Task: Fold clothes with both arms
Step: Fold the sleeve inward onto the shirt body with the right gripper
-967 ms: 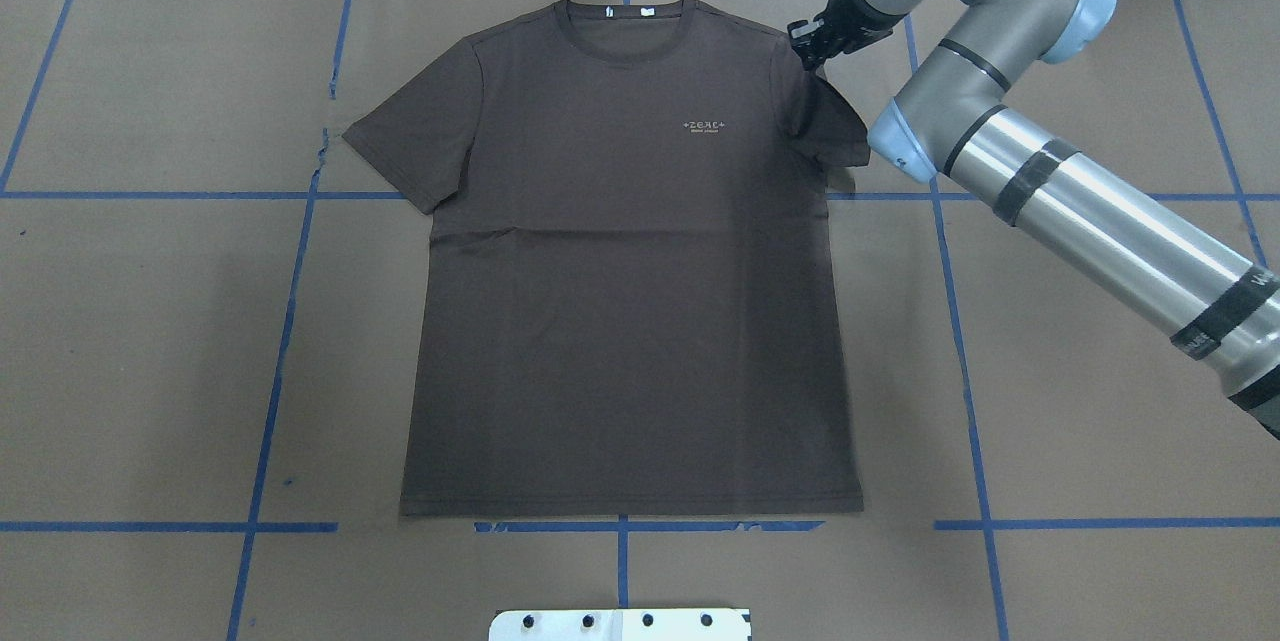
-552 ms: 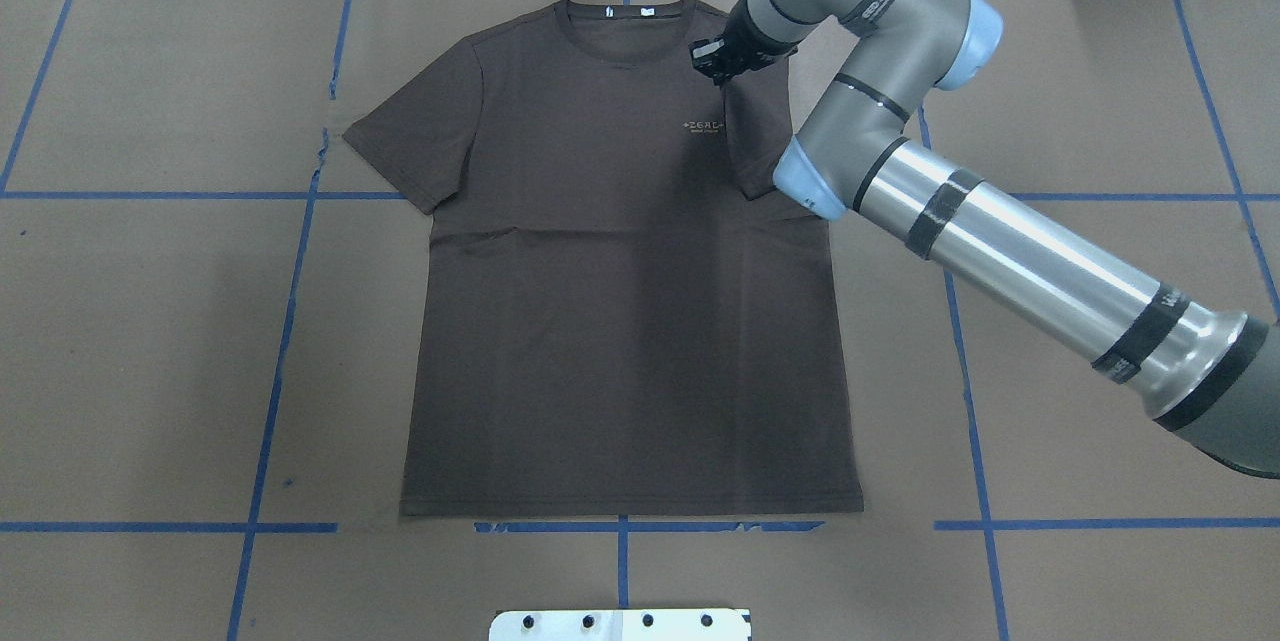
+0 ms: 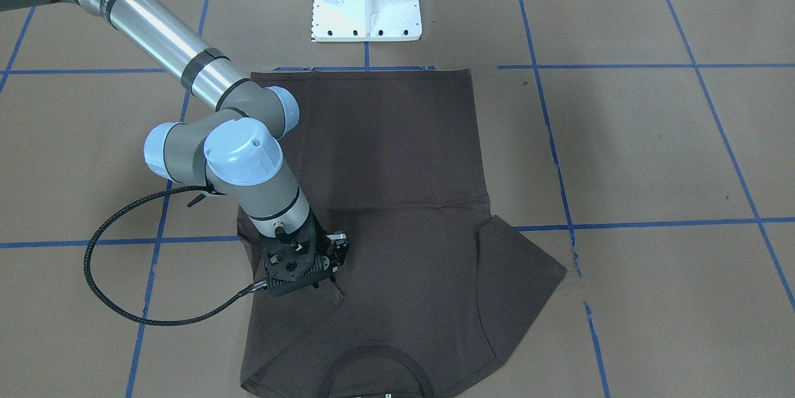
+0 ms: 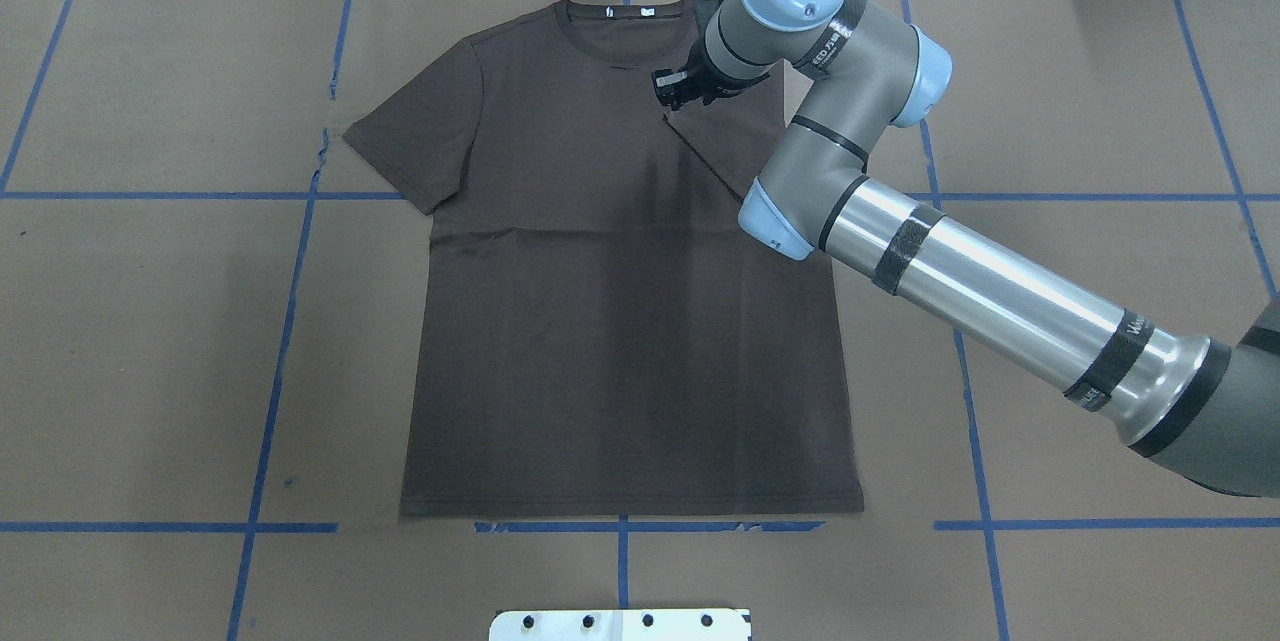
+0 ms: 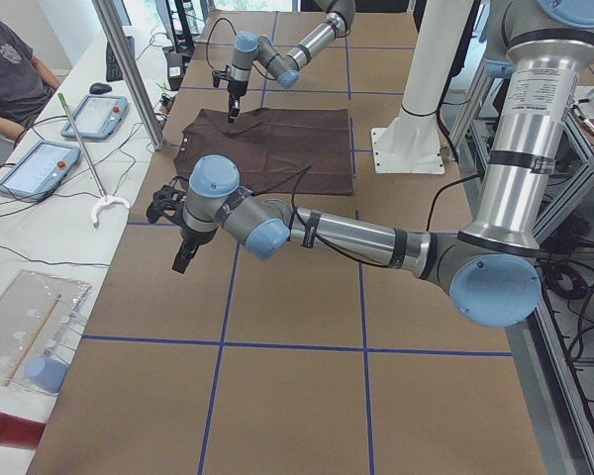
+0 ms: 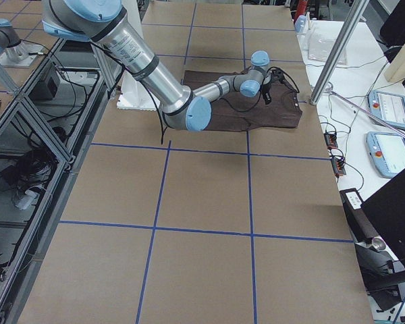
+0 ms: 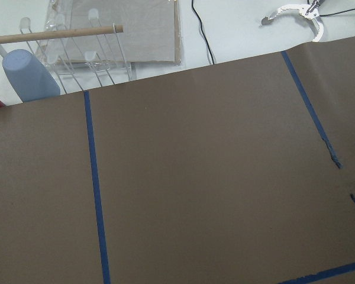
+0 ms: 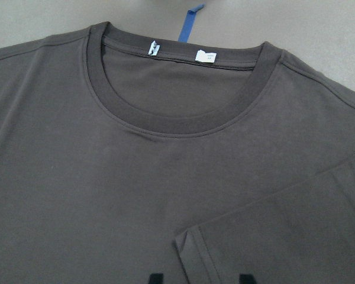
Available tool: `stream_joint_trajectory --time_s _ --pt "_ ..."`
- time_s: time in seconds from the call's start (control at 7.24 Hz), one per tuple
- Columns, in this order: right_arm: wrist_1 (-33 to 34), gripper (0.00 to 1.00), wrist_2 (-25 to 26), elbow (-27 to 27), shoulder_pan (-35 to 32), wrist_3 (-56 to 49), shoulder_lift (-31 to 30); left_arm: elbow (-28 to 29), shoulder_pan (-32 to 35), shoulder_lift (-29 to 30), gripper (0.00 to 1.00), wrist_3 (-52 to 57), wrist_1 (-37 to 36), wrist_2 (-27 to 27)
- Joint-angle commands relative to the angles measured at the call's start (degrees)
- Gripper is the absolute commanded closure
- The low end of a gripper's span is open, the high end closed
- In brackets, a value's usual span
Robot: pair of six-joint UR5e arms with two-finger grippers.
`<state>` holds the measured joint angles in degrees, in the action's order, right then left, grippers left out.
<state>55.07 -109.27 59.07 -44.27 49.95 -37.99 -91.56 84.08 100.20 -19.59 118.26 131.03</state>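
The dark brown T-shirt (image 4: pixel 620 321) lies flat on the brown paper, front up, with its collar (image 8: pixel 177 127) at the far side from the robot. Its right-hand sleeve (image 4: pixel 725 136) is folded inward over the chest and hides the logo. My right gripper (image 4: pixel 678 91) hovers just over that sleeve's hem corner (image 8: pixel 186 242). Its fingertips (image 8: pixel 157 277) stand apart, open, and the sleeve lies flat under them. The other sleeve (image 4: pixel 410 141) is spread out. My left gripper (image 5: pixel 183 259) hangs over bare paper off to the shirt's side; I cannot tell whether it is open or shut.
The white pedestal base (image 3: pixel 366 0) stands behind the shirt's bottom hem. Blue tape lines (image 4: pixel 280 321) cross the paper. A person (image 5: pixel 10 69) sits at the side table with tablets. A clear rack with a blue cup (image 7: pixel 29 77) is beyond the paper's edge.
My right gripper has moved left from the shirt's shoulder to over the chest, drawing the sleeve with it. The sleeve is now folded over the logo.
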Motion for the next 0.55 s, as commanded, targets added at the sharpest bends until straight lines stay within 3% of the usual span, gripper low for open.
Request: stream_joint_trajectory --time_s 0.0,0.14,0.28,0.41 --pt "0.82 0.0 -3.72 2.16 -1.78 3.99 -1.81 -0.11 -3.45 2.87 0.0 -4.28 0.12 -0.16" --pt "6.83 0.0 -11.07 8.1 -5.01 3.92 -5.65 -0.2 -7.05 4.46 0.0 -10.58 2.13 -0.25" --pt "15.51 0.0 -16.01 14.77 -8.0 3.49 -8.48 -0.63 -12.48 5.26 0.0 -19.95 5.54 -3.81" --pt "26.3 0.0 -18.58 21.8 -9.85 3.05 -10.25 -1.07 -20.28 6.31 0.0 -31.36 8.1 -10.98"
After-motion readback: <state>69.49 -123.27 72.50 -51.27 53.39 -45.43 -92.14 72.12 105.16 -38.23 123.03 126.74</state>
